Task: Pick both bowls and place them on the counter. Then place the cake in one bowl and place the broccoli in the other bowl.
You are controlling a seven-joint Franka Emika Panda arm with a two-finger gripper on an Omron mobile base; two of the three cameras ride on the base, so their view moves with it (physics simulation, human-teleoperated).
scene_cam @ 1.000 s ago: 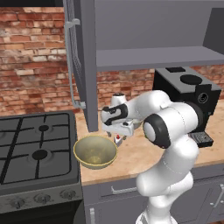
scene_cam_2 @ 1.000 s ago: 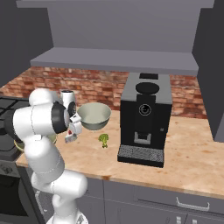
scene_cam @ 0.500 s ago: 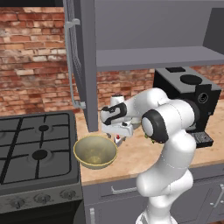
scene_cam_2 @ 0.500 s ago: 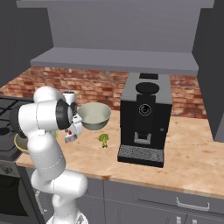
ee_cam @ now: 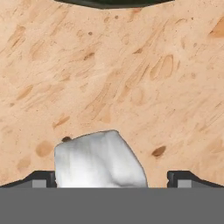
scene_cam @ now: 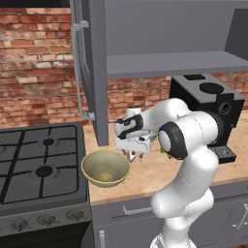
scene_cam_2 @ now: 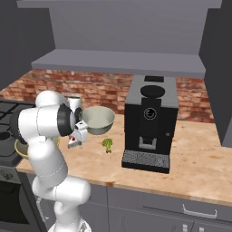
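Note:
The cake (ee_cam: 99, 162), a small white wedge, lies on the counter (ee_cam: 131, 78) between my gripper's (ee_cam: 113, 179) open fingertips (ee_cam: 41, 178), with a gap only on the right. From the base views my gripper (scene_cam: 133, 151) (scene_cam_2: 77, 138) hangs low over the cake (scene_cam: 132, 155) (scene_cam_2: 72, 144), whose red top shows. The yellow-tan bowl (scene_cam: 105, 167) (scene_cam_2: 20, 147) sits on the counter (scene_cam: 145, 177) beside the stove, left of my gripper. Behind the cake on the counter (scene_cam_2: 149, 181) stands the grey-green bowl (scene_cam_2: 97, 120), with the broccoli (scene_cam_2: 107, 144) in front of it.
A black coffee machine (scene_cam_2: 149, 122) (scene_cam: 208, 109) stands on the counter to the right. The black gas stove (scene_cam: 38, 164) is on the left. An open grey cabinet door (scene_cam: 89, 72) and a shelf (scene_cam: 179, 63) hang above the worktop.
My gripper has come down a little toward the cake, still open. The bowls, cake and broccoli have not moved.

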